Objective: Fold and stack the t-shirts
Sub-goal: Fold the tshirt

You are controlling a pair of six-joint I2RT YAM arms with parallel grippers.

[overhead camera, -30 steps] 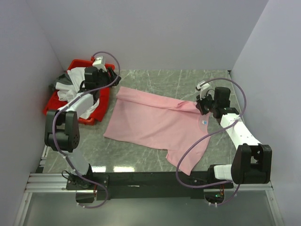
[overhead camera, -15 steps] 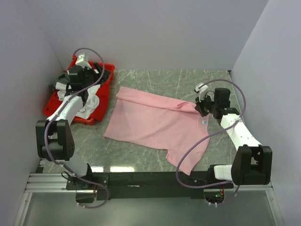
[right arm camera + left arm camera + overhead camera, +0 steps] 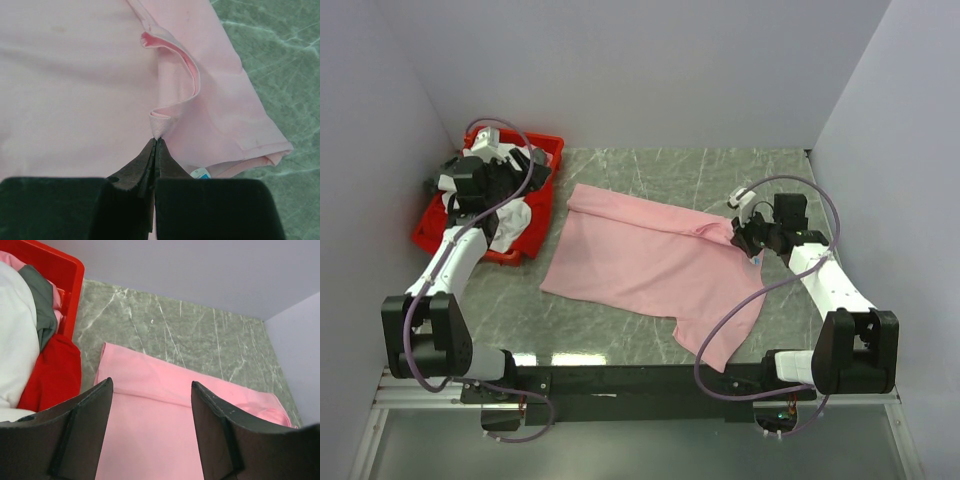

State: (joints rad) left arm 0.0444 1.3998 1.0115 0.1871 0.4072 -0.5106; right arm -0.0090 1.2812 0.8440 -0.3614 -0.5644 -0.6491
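Since the earlier frames the left arm has swung further left, so that the left gripper (image 3: 506, 172) now hangs over the red bin (image 3: 428, 236) at the far left corner of the counter (image 3: 670, 170), and the right gripper (image 3: 738, 232) has shifted slightly toward the near edge with the cloth it holds. The pink shirt (image 3: 640, 262) lies spread across the middle of the counter, its far edge turned over in a narrow band that runs from its far left corner toward the right gripper; one end trails toward the near edge. In the right wrist view the right gripper (image 3: 155, 142) is pinched tight on a small peak of a raised fold of the pink shirt (image 3: 75, 75), with a sleeve lying flat to the right and a small blue label (image 3: 201, 173) just beside the fingers. In the left wrist view the left gripper (image 3: 151, 390) has its fingers spread wide and holds nothing. Inside the red bin (image 3: 55, 264) lie a white shirt (image 3: 15, 340) and a grey shirt (image 3: 44, 305), crumpled together.
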